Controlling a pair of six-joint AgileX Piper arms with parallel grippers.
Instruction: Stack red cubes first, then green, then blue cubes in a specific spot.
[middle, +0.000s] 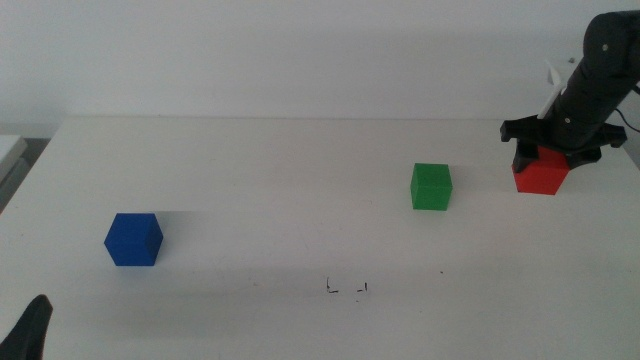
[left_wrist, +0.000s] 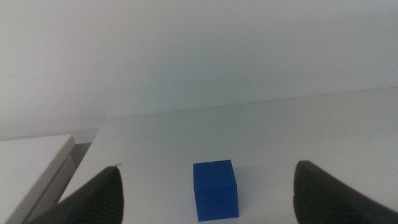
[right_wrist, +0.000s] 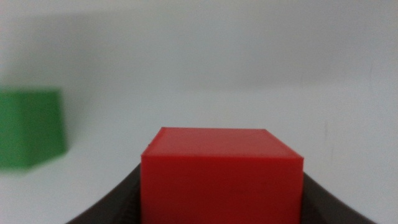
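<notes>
White table (middle: 250, 170) fills pretty much the whole middle view. Right arm comes in at the upper right, and the right gripper (middle: 545, 152) is down over the red cube (middle: 541, 174), jaws on either side of it. In the right wrist view the cube (right_wrist: 221, 177) sits snug between them, so I'd call it clenched on the cube, which looks like it's a little way up off the table. Left gripper (middle: 30, 330) just waits in the bottom left corner, jaws spread wide with nothing in them.

Green cube (middle: 431, 187) is right of centre, blue cube (middle: 133, 239) way over at left. The corner marks (middle: 346, 288) sit low in the middle, nothing on them yet.

These look like light, rigid, matte blocks, so probably not slippery. Best to pinch flat opposite faces, centred, or the stack goes crooked
</notes>
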